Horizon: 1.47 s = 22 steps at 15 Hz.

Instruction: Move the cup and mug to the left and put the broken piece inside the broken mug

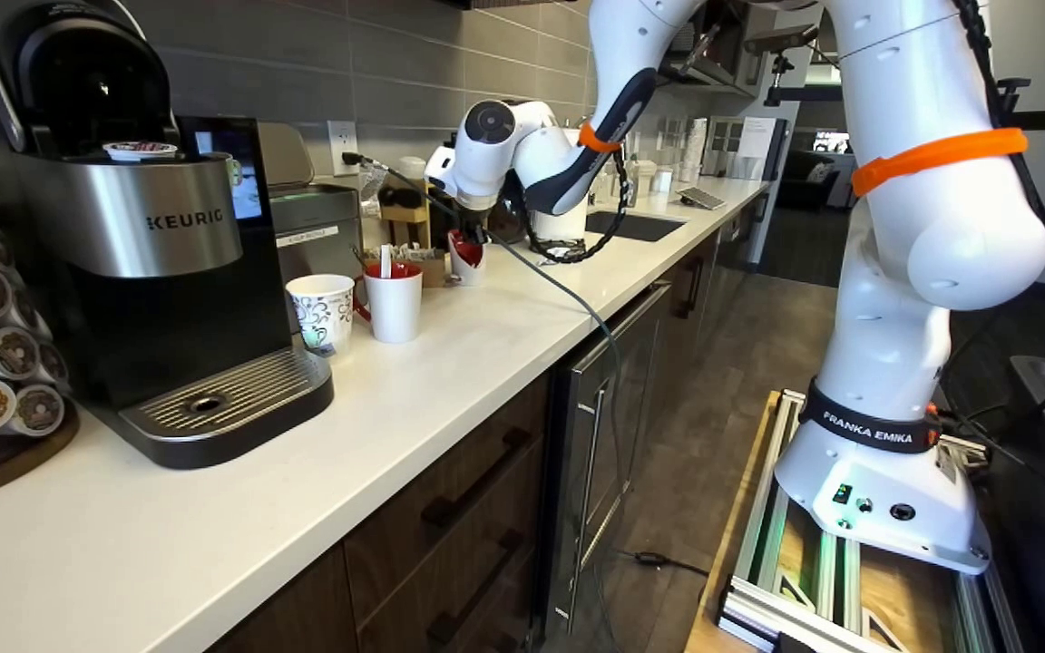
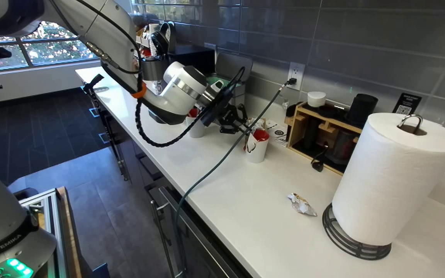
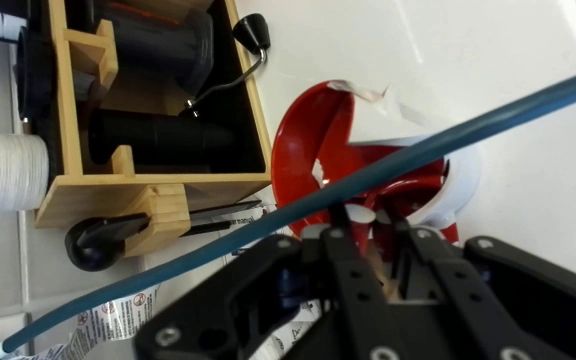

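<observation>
The white broken mug with red inside stands on the counter (image 1: 468,268), also in an exterior view (image 2: 257,151) and the wrist view (image 3: 293,150); its wall is jagged. My gripper (image 1: 477,236) points down into its opening, also seen in the wrist view (image 3: 365,215). The fingers are a small gap apart. A red piece with a white edge (image 3: 360,213) shows between the tips; I cannot tell whether they grip it. The whole white mug (image 1: 395,308) with a red handle holds white sticks, also in an exterior view (image 2: 196,129). The patterned paper cup (image 1: 327,313) stands beside it.
A green-blue cable (image 2: 222,162) runs from the wall outlet across the mug area, crossing close below the wrist camera (image 3: 208,252). A wooden organizer (image 3: 163,192) stands beside the broken mug. A Keurig machine (image 1: 196,236), paper towel roll (image 2: 396,181) and crumpled wrapper (image 2: 301,204) are on the counter.
</observation>
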### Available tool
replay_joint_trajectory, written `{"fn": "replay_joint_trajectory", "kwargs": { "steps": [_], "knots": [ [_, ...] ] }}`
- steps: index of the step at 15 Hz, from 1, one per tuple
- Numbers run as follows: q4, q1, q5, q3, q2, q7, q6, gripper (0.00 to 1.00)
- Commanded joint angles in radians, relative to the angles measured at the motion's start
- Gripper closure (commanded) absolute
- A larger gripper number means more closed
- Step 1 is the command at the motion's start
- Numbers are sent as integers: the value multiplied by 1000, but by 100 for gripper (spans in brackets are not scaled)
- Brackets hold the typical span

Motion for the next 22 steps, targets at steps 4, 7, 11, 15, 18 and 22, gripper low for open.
{"fn": "replay_joint_trajectory", "kwargs": {
  "steps": [4, 7, 11, 15, 18, 22],
  "knots": [
    [2, 0, -1, 1, 0, 0, -1, 95],
    [24, 35, -132, -13, 19, 60, -56, 95],
    [26, 61, -257, -9, 43, 66, -139, 95],
    [26, -55, -337, 147, 61, -5, -268, 95],
    [29, -114, -356, 230, 83, -77, -346, 95],
    [49, -159, -342, 293, 118, -170, -388, 95]
  ]
}}
